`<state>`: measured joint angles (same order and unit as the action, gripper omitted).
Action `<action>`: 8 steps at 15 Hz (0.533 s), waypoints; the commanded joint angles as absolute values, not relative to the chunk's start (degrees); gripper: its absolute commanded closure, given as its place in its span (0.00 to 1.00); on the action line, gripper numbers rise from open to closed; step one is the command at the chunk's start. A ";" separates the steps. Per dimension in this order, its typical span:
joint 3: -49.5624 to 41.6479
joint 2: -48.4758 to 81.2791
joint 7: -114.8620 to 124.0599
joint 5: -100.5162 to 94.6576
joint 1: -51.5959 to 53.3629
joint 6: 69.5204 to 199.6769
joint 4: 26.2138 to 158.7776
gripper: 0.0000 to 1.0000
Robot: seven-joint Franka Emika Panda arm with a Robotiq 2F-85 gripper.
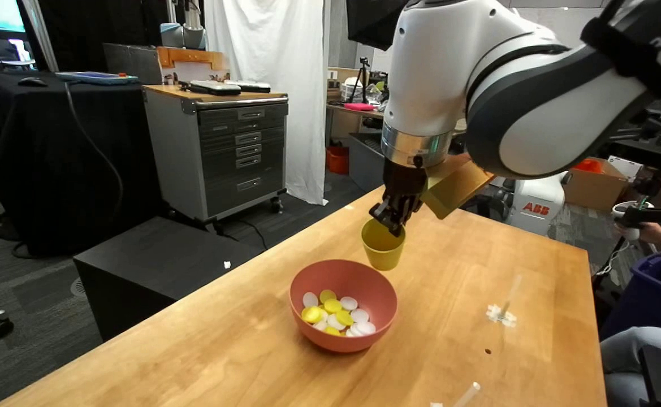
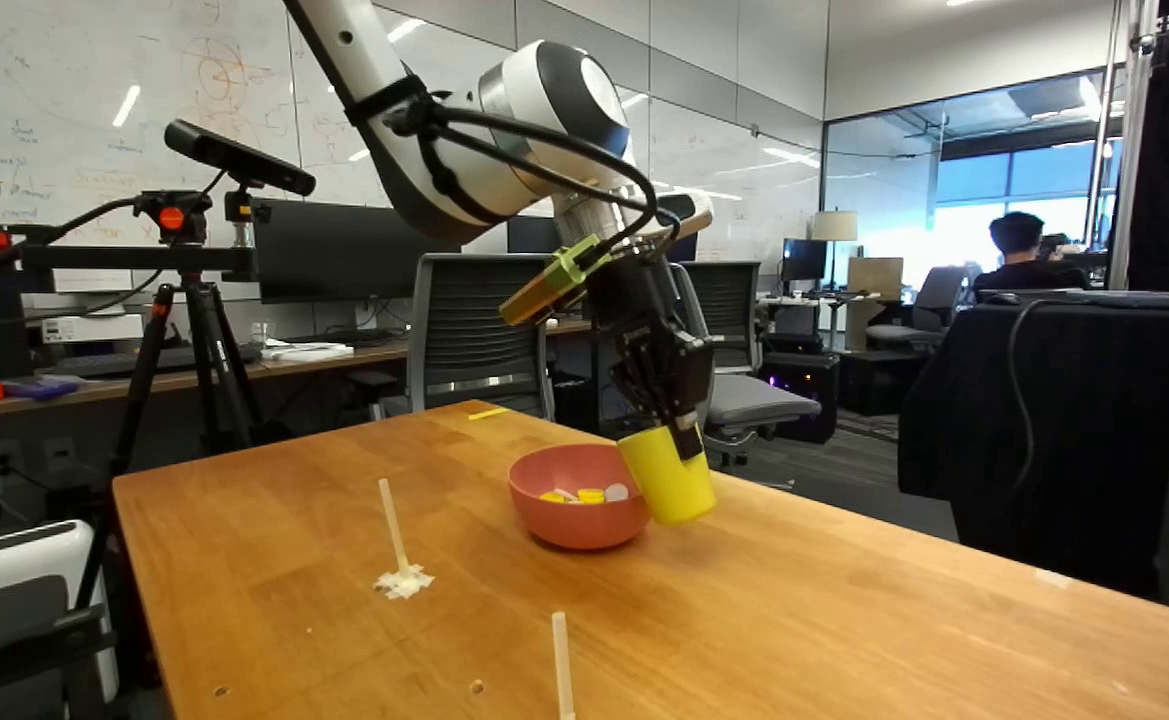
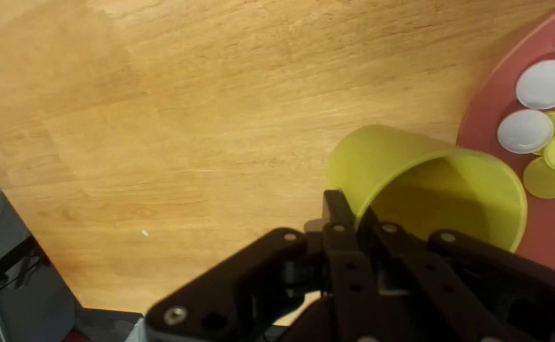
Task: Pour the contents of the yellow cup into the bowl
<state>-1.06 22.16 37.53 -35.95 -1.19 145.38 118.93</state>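
Note:
The yellow cup (image 1: 384,258) is tilted, its mouth toward the bowl; it also shows in an exterior view (image 2: 668,488) and in the wrist view (image 3: 384,152). My gripper (image 1: 393,225) is shut on the cup's wall, one finger inside and one outside, as the wrist view (image 3: 355,209) shows. The cup is above the table beside the bowl's rim. No pieces show in the visible part of its inside; fingers hide the rest. The salmon-pink bowl (image 1: 338,277) stands upright on the table, also in view (image 2: 576,528). The yellow and white pieces (image 1: 333,314) lie in the bowl (image 3: 479,123).
A wooden table (image 1: 449,294) bears everything. A pale upright stick (image 2: 393,525) is fixed to it with a white patch, and another stick (image 2: 562,660) stands near the camera. A dark box (image 1: 160,254) stands beside the table's edge. A yellow strip (image 2: 488,412) lies at the far corner.

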 commanded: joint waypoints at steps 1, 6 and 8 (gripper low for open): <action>-3.52 19.73 32.60 -30.52 -0.62 152.22 123.36 0.94; -6.02 20.27 28.33 -21.10 -1.07 161.94 126.89 0.93; -6.57 20.56 25.45 -16.84 -1.12 164.43 128.02 0.93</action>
